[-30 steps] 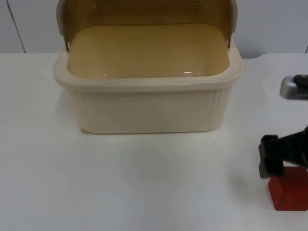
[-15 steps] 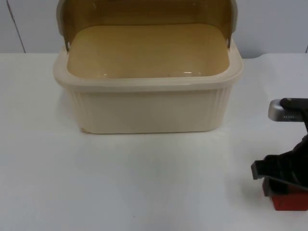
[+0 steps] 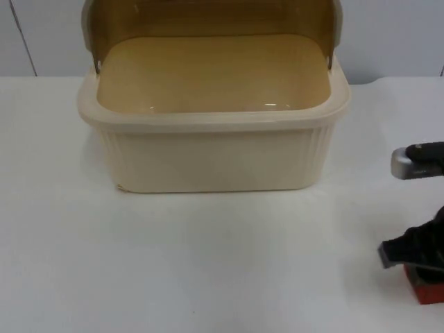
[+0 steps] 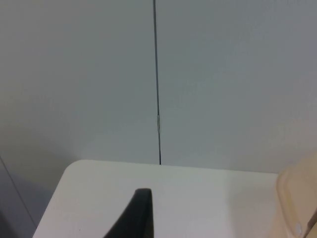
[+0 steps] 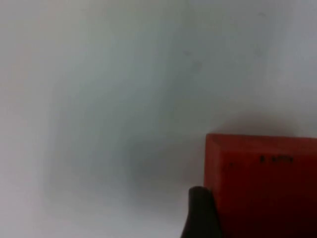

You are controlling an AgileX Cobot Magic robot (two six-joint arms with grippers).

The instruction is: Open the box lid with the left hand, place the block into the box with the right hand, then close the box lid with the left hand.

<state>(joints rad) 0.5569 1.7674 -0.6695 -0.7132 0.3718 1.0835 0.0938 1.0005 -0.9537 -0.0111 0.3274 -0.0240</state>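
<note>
The cream box [image 3: 211,118] stands at the back of the white worktop [image 3: 208,257], its brown see-through lid [image 3: 208,17] raised against the grey wall [image 4: 223,74]. The red block [image 3: 427,291] lies on the worktop, well to the right of the box. The right end effector [image 3: 415,258] sits right over the block, one black fingertip [image 5: 200,213] beside its left face; I cannot tell its opening. The left end effector [image 4: 136,218] waits near the worktop's far corner, pointing at the wall, its spread unclear.

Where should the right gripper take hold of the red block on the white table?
Probably across two opposite vertical faces of the red block, coming straight down from above. It looks flat-sided and rests on the white table, beside the open cream plastic box. The right gripper sits right over it.
</note>
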